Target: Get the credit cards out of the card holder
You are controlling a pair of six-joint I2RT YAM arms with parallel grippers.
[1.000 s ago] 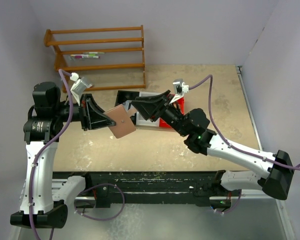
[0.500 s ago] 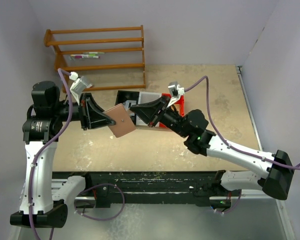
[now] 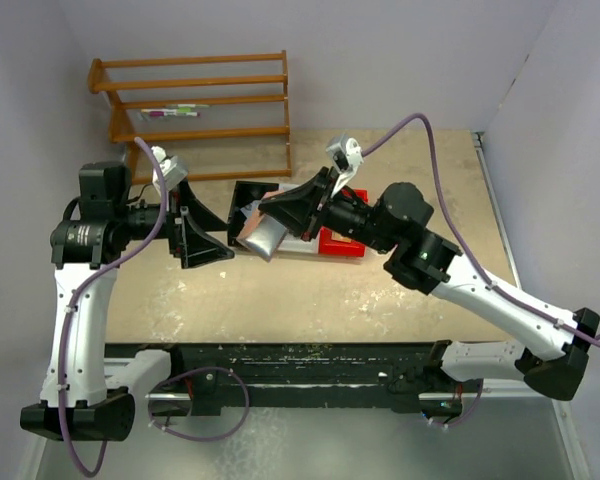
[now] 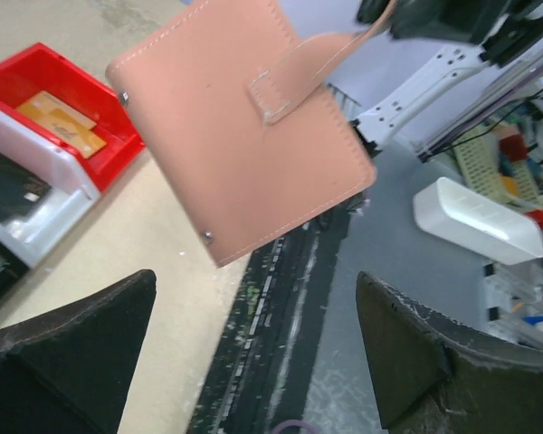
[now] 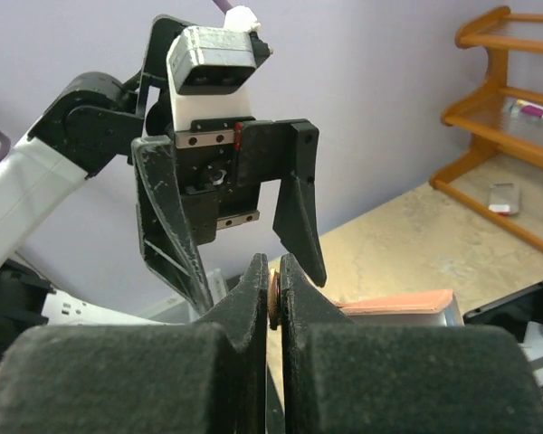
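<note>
The card holder (image 4: 244, 136) is a pinkish-brown wallet, folded closed, hanging in the air by its strap tab (image 4: 317, 59). My right gripper (image 5: 273, 271) is shut on that strap, and in the top view it (image 3: 270, 207) holds the holder (image 3: 262, 235) over the front of the black and white bins. My left gripper (image 4: 255, 278) stands wide open below and short of the holder, touching nothing; from above it (image 3: 225, 243) is a little to the holder's left. A golden-yellow credit card (image 4: 63, 127) lies in the red bin (image 4: 81, 77). No card shows in the closed holder.
A black bin (image 3: 248, 192), a white bin (image 4: 45, 194) and the red bin (image 3: 342, 243) stand in a row mid-table. A wooden rack (image 3: 200, 100) stands at the back left. The table's near edge and black rail (image 3: 310, 360) run below both arms.
My left gripper let go of the card holder and opened. My right gripper shut on the strap tab.
</note>
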